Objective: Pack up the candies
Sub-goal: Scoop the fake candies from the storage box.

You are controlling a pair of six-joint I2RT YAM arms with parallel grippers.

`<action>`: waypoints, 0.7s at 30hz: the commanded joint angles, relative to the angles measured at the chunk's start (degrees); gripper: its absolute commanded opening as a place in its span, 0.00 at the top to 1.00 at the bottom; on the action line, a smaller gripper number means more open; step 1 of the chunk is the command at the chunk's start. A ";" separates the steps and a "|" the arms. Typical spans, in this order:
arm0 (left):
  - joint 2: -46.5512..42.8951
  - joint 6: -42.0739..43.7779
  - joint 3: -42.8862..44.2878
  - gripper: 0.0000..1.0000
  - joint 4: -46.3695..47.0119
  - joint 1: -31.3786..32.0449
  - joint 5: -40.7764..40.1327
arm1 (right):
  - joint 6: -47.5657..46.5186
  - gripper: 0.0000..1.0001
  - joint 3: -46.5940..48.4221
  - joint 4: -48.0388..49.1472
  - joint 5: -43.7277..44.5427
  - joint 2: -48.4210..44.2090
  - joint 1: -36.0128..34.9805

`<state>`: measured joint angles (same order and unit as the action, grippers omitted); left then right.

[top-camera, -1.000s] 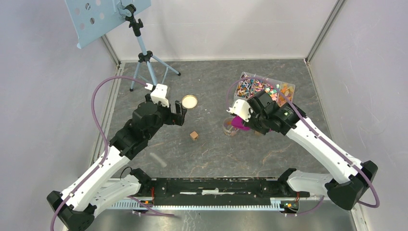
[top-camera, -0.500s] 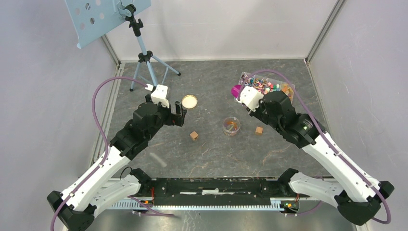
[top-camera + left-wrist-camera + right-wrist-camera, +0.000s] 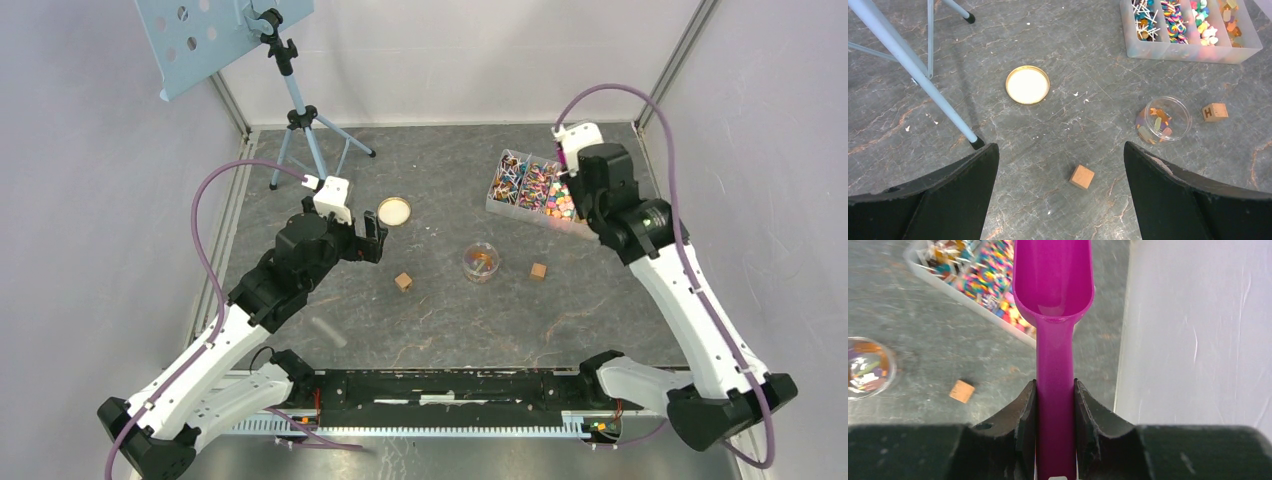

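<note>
As R end effector [image 3: 1054, 390] clamps scoop [image 3: 1053, 285] (arm [image 3: 690, 290] outstretched)

The top view looks down from high behind; both nearer wrist views (angled forward) share the jar [image 3: 1178, 106].

The left fingers [image 3: 948, 200] gape wide, the right fingers [image 3: 1020, 420] clamp.

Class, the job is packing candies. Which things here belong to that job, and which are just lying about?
Belong to the job:
candies
tray
jar, a few candies inside
lid, probably the jar's
scoop, held by the right gripper

Just lying about:
cubes
tripod
</note>
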<state>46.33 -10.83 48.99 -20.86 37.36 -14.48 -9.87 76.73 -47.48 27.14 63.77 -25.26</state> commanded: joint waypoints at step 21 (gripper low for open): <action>-0.12 1.71 -0.30 0.00 3.13 0.19 2.39 | 12.06 1.00 11.16 -17.04 -14.81 22.78 24.95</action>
<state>46.24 -10.83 48.69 -20.82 37.36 -13.08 -0.03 85.93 -62.17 12.67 84.31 -0.62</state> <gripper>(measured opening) 0.996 0.324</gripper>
